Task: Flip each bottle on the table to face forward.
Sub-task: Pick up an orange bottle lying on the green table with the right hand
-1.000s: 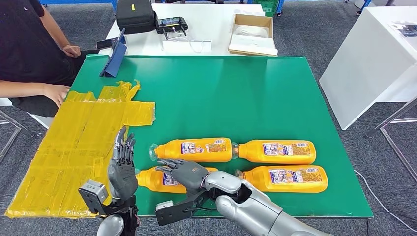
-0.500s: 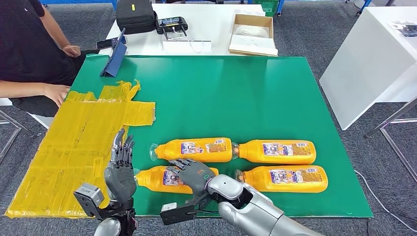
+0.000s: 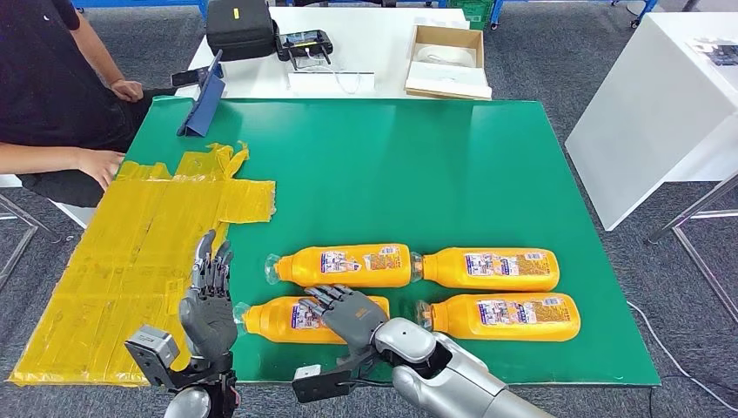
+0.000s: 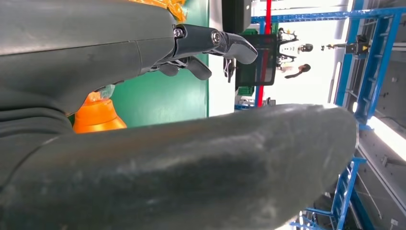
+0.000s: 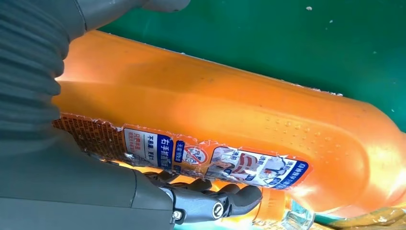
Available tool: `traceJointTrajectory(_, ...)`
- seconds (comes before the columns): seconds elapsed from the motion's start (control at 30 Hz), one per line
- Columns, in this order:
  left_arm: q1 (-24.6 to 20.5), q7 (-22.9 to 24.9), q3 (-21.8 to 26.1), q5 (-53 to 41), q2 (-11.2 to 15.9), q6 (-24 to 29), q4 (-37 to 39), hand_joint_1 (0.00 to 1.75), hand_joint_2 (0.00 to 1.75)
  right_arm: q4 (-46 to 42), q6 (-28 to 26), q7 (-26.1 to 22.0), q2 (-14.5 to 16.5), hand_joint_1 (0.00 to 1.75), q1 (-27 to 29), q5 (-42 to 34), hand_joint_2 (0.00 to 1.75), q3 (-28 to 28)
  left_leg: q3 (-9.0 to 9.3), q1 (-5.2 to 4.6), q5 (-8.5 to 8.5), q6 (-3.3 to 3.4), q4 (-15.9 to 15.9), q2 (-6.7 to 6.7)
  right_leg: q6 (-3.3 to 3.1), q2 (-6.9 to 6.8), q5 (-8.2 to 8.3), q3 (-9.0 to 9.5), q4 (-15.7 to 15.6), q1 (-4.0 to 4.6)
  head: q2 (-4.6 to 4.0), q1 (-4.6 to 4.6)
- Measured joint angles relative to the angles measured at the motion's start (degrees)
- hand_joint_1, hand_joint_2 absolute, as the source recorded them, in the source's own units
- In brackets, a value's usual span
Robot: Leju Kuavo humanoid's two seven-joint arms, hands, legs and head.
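Note:
Four orange bottles lie on their sides on the green mat, in two rows. The far-left bottle, far-right bottle and near-right bottle show their labels upward. My right hand lies over the near-left bottle. In the right wrist view this bottle sits between the thumb and the fingers. My left hand stands upright and open just left of that bottle's cap, holding nothing. The left wrist view shows the bottle's neck beside the fingers.
A crinkled yellow taped sheet covers the mat's left side. A person sits at the far left with a hand by the sheet. A blue folder, black case and cardboard box lie beyond. A white table stands right.
My right hand has moved to the right and settled lower on the near-left bottle. My left hand has stayed almost in place. The other bottles have not moved.

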Motion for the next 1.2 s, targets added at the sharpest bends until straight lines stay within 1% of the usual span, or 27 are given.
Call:
traceJointTrajectory(0.27,0.1,0.0,0.8,-0.1,-0.2,-0.2,0.0,0.0,0.0,-0.6,-1.6,1.6,-1.2,0.0,1.9,2.8,1.75,-1.3,0.1,0.0,-0.01,0.0,0.0,-0.01,0.0,-0.01,-0.01,0.07,0.0,0.0,0.0,0.0)
traceJointTrajectory(0.37,0.2,0.0,1.1,-0.1,-0.4,-0.4,0.0,0.0,0.0,-1.7,-2.2,2.1,-2.2,0.0,3.0,3.6,1.75,-2.2,0.17,-0.01,-0.02,0.0,0.0,-0.02,0.0,-0.02,-0.01,0.13,0.0,-0.01,0.0,-0.01)
traceJointTrajectory(0.4,0.3,0.0,1.2,-0.1,-0.5,-0.5,-0.1,0.0,0.0,-2.3,-2.4,2.3,-2.7,0.12,3.6,3.8,1.75,-2.6,0.19,-0.01,-0.02,0.0,0.0,-0.02,0.0,-0.02,-0.01,0.15,0.0,-0.01,0.0,-0.01)
traceJointTrajectory(0.5,0.4,0.0,1.4,0.0,-0.5,-0.7,-0.2,0.0,0.0,-4.0,-2.8,3.0,-4.4,1.43,5.6,4.3,1.75,-3.9,0.3,-0.02,-0.06,0.0,0.0,-0.02,0.0,-0.02,-0.02,0.25,0.0,-0.02,0.0,0.0)
traceJointTrajectory(0.53,0.4,0.0,1.5,0.0,-0.5,-0.8,-0.2,0.0,0.0,-4.4,-2.8,3.1,-4.8,1.74,6.2,4.3,1.75,-4.3,0.34,-0.02,-0.08,0.0,0.0,-0.02,-0.01,-0.02,-0.03,0.28,-0.1,-0.02,0.0,-0.01)
traceJointTrajectory(0.8,0.4,0.0,1.9,0.1,-0.9,-1.1,-0.2,0.0,0.0,-6.1,-2.8,3.5,-6.6,1.75,9.3,4.2,1.75,-7.4,1.02,-0.02,-0.38,0.01,0.0,-0.04,-0.03,-0.01,-0.36,0.33,-0.1,-0.02,0.0,-0.01)
traceJointTrajectory(1.2,0.3,0.0,1.9,0.1,-1.0,-1.1,-0.2,0.0,0.0,-7.4,-2.7,3.5,-7.2,1.75,10.7,4.4,1.75,-8.9,1.32,-0.03,-0.49,0.08,0.0,-0.04,0.09,-0.01,-0.47,0.67,-0.1,-0.04,0.0,-0.01)
